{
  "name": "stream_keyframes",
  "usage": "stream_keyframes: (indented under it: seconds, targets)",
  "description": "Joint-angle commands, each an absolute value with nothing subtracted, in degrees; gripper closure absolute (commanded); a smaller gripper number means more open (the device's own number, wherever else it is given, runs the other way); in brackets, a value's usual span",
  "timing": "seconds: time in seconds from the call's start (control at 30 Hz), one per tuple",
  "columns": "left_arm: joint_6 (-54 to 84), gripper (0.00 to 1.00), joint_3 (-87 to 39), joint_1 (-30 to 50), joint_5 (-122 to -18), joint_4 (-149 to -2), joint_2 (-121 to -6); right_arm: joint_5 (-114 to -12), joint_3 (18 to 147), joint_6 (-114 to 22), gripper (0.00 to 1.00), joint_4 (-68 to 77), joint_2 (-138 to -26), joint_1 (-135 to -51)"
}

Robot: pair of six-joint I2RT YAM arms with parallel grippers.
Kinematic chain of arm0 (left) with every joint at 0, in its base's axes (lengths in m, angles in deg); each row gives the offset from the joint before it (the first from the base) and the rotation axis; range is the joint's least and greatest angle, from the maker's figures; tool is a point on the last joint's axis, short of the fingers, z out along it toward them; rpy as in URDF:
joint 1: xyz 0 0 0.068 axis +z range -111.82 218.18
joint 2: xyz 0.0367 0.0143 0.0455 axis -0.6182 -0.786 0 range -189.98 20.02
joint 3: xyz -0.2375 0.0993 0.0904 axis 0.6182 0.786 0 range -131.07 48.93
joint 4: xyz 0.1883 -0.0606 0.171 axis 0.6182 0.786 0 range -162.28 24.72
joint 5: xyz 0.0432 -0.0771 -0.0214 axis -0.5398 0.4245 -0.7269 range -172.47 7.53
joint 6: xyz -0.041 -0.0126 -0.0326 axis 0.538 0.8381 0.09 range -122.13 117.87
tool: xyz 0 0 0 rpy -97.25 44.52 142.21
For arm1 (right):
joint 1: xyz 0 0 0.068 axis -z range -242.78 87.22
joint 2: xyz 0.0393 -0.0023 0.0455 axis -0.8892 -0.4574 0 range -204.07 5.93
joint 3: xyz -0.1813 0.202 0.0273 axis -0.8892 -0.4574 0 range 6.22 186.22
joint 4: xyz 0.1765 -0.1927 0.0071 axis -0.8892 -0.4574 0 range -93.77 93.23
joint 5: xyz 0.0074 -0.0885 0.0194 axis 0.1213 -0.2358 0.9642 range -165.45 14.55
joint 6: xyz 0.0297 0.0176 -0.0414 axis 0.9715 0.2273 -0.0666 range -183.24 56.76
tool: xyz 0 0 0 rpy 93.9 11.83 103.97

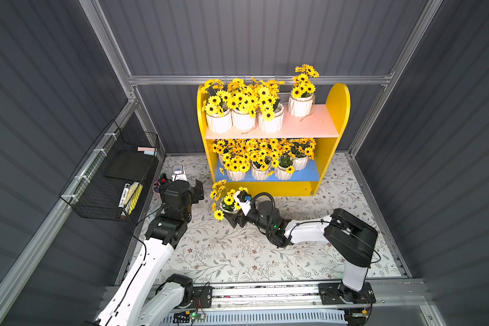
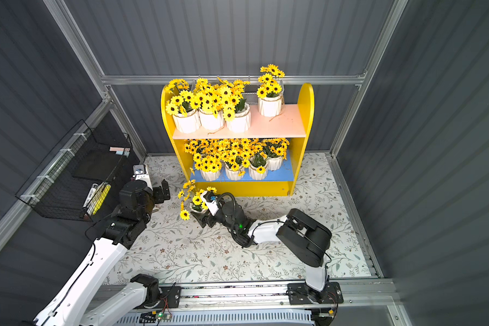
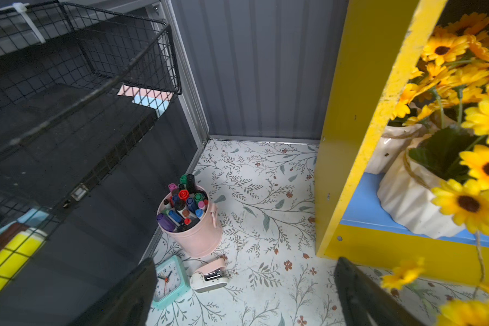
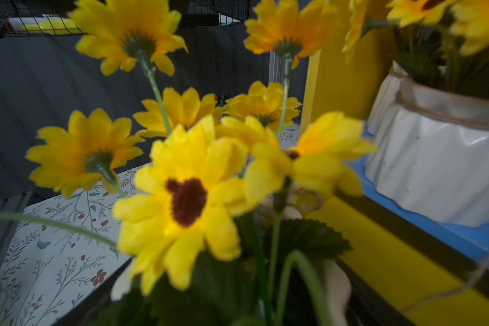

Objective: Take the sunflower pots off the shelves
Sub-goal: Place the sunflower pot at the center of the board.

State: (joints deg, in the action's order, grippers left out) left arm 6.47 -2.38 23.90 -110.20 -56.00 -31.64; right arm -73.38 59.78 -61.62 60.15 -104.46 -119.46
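- Shelves (image 1: 338, 113): yellow two-tier unit, stood on floral mat (image 1: 237, 254) against the back wall.
- Upper board (image 1: 308, 127), pink: carried four sunflower pots (image 1: 219, 123), three crowded at one end, one apart.
- Lower board (image 1: 308, 175), blue: carried at least four more pots; blooms hid anything behind them.
- Held pot (image 1: 226, 208): was off the shelves, just in front of the lower board, over the mat. The fingers of my right gripper (image 1: 235, 219) clasped it, and its blooms filled my right wrist view.
- Left gripper (image 3: 243, 296): my fingers stood spread wide, nothing between them, near the shelves' side panel.
- Sundries by that gripper: pink marker bucket (image 3: 198, 237), teal clock (image 3: 168, 282), stapler (image 3: 209, 278). Black wire rack (image 1: 110, 175) hung on the side wall.
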Motion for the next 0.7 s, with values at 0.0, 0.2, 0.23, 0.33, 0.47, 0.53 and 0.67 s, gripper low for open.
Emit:
stream_keyframes:
  seconds: [0.0,0.2,0.23,0.33,0.47,0.53,0.67]
  targets:
    - [6.9,0.01,-1.7,24.2,-107.1,-58.4,-30.8,-74.6,64.1,-62.4,1.00,74.7,-108.0,-119.7]
    - [7.6,0.01,-1.5,24.2,-103.8,-59.4,-30.9,-74.1,70.1,-63.0,1.00,76.1,-117.0,-119.6]
    - [7.6,0.01,-1.4,24.2,-103.6,-59.6,-30.8,-73.9,71.4,-62.9,1.00,75.7,-118.5,-119.6]
    - [7.6,0.00,-1.1,24.2,-103.3,-60.1,-30.4,-72.3,76.1,-61.7,1.00,74.7,-123.0,-119.6]
    - [7.5,0.01,-0.8,24.2,-103.2,-60.5,-30.4,-73.1,80.6,-60.3,1.00,75.2,-128.0,-119.7]
    - [7.6,0.01,-0.8,24.2,-102.8,-60.4,-30.5,-75.9,80.1,-60.9,1.00,77.2,-128.9,-119.3]
    - [8.0,0.01,-0.9,24.2,-102.1,-60.7,-31.0,-74.6,78.8,-60.2,1.00,75.3,-129.7,-118.3]
